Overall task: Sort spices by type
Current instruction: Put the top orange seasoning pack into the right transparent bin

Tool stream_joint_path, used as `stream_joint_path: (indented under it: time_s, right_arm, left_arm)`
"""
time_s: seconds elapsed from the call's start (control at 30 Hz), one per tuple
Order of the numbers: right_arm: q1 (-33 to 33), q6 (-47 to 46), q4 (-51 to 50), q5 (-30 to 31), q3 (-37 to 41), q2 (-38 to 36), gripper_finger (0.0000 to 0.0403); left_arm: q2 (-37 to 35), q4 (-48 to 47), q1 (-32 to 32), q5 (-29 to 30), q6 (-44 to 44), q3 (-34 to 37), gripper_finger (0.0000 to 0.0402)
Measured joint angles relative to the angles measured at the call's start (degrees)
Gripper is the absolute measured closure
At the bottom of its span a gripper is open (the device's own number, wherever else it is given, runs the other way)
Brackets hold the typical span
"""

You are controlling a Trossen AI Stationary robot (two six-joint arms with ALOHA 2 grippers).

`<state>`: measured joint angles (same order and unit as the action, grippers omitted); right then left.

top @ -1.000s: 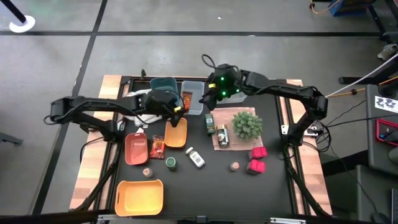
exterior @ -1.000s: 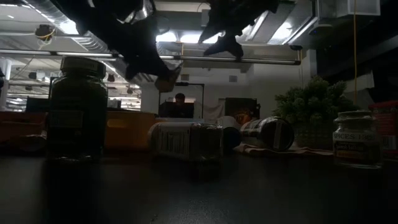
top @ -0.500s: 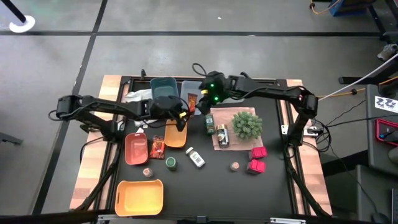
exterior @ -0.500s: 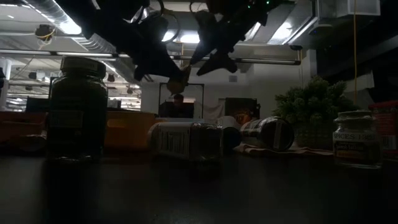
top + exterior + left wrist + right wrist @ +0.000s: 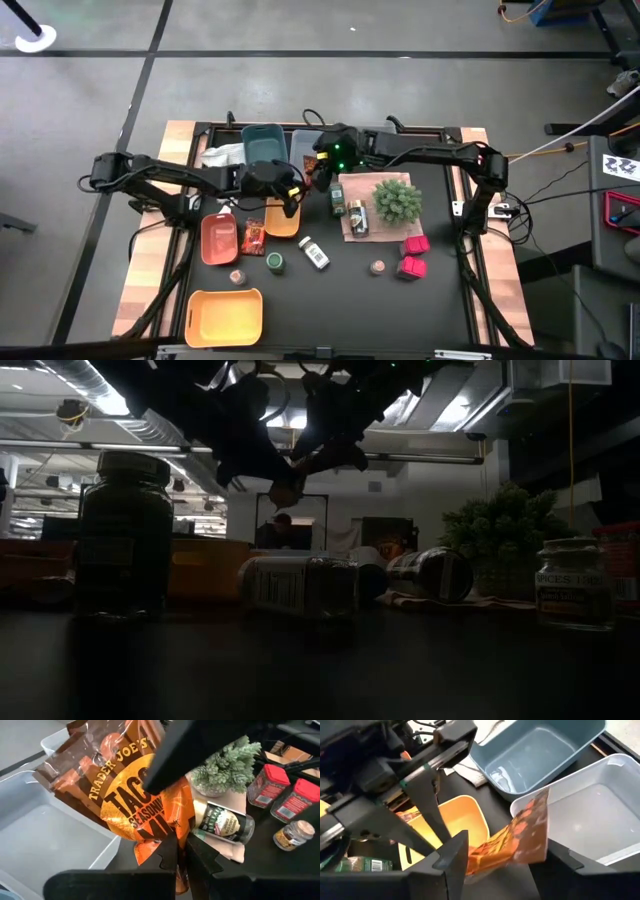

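Observation:
My left gripper [image 5: 181,862] is shut on an orange taco-seasoning packet [image 5: 125,795], held in the air over the orange bin [image 5: 282,215] and the edge of the clear bin [image 5: 310,148]. My right gripper [image 5: 507,851] is open, with one finger on each side of that packet [image 5: 520,835]; whether they touch it I cannot tell. A second red-orange packet [image 5: 254,236] lies flat on the table. A green-lidded jar [image 5: 274,263], a white bottle [image 5: 315,252], small jars [image 5: 237,276] [image 5: 378,267] and two magenta boxes [image 5: 413,255] rest on the table. My left gripper pinches the packet's bottom edge [image 5: 161,846] between its two fingers. The fingers come slanting down from the table's left side. The packet is lifted clear and sticks out beyond the fingertips, tilted, its printed face toward the wrist camera.
A teal bin [image 5: 263,142] stands at the back, a red tray [image 5: 219,238] and a yellow tray [image 5: 224,315] at the left front. A spiky green plant [image 5: 398,200] and two jars lying on and beside a pink cloth are right of centre.
My right gripper has come down and toward the table's left until its open fingers stand around the packet. My left gripper has moved a little toward the near edge and the right with the packet, which stays lifted.

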<state>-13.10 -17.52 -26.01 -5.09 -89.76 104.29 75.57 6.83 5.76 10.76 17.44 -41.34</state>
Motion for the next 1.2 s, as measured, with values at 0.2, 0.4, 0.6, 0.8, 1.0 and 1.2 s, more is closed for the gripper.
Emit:
stream_joint_path:
  time_s: [0.2,0.4,0.6,0.8,1.0,1.2]
  right_arm:
    - [0.02,3.34,-0.95,-0.89,0.0,0.87,0.0251]
    - [-0.02,6.84,-0.77,-4.9,-0.02,1.49,0.0368]
    - [0.0,9.01,-0.91,-5.02,-0.02,1.33,0.0362]
    - [-0.04,10.66,-1.16,-5.01,0.0,1.28,0.0376]
    - [-1.38,12.19,-3.06,-4.55,-0.82,0.7,0.0378]
    - [-5.28,14.02,-8.21,-0.83,-4.29,0.15,0.0369]
  left_arm:
    - [0.0,0.19,-0.89,0.16,-1.09,0.02,0.0389]
    - [0.02,0.27,-0.9,-0.09,-4.39,0.04,0.0389]
    - [0.01,0.34,-0.9,-0.09,-9.48,0.04,0.0388]
    - [0.0,0.5,-0.56,-0.11,-14.53,0.04,0.0347]
    - [-0.07,0.51,0.53,-0.04,-13.14,0.02,0.0264]
    - [-0.07,0.22,1.52,-0.04,-13.08,0.02,0.0222]
